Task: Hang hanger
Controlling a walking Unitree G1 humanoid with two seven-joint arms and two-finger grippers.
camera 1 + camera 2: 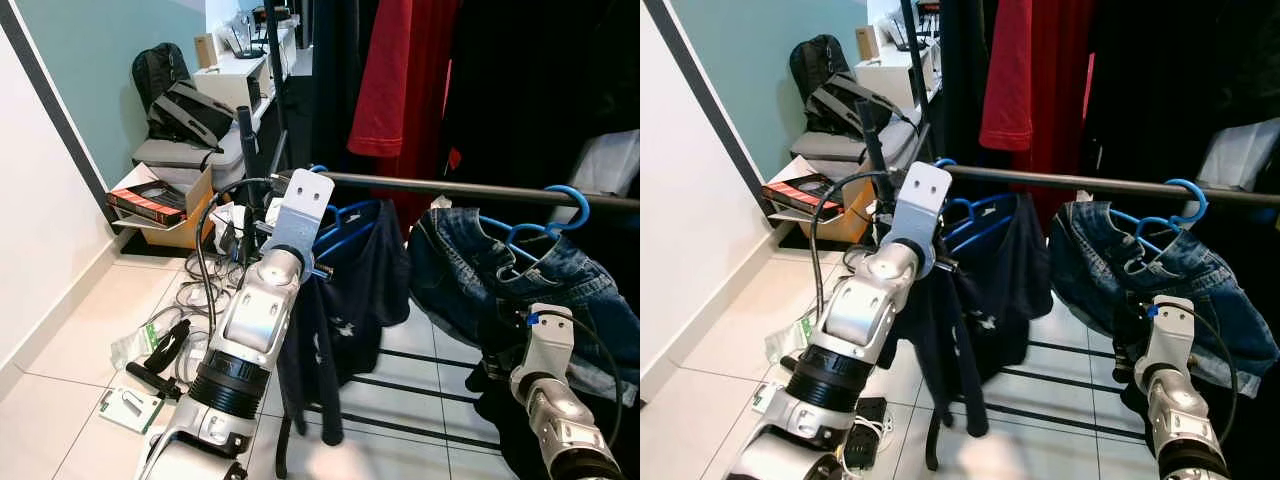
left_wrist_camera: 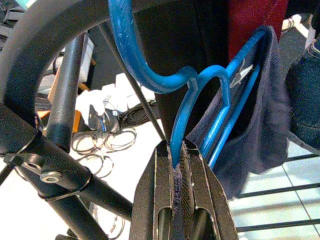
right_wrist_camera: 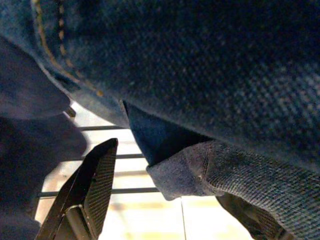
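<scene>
Step in hand: the hang appears to be at its last stage, with the hook of the blue hanger (image 2: 200,95) curved over the rail (image 1: 470,188) at the rail's left end.
Left gripper (image 2: 177,170): raised to the rail, its two black fingers (image 2: 160,190) pressed together on the hanger's thin blue stem, a strip of dark cloth caught between them.
Right gripper (image 3: 87,192): low on the right, beneath the jeans (image 1: 500,270); both fingers are visible, spread wide apart.
Next move, as judged: the hook should be seated with its weight on the rail, then the fingers part and draw back towards the near side without dragging the stem.
Hanger appearance: bright blue plastic, scuffed on the hook, slender arms, carrying a dark navy garment (image 1: 350,290) that hangs limp below the rail.
Neighbouring item: a second blue hanger (image 1: 545,215) holds the jeans further right, well apart from the first.
Risk: the cloth pinched in the grip could tug the hanger on release.
</scene>
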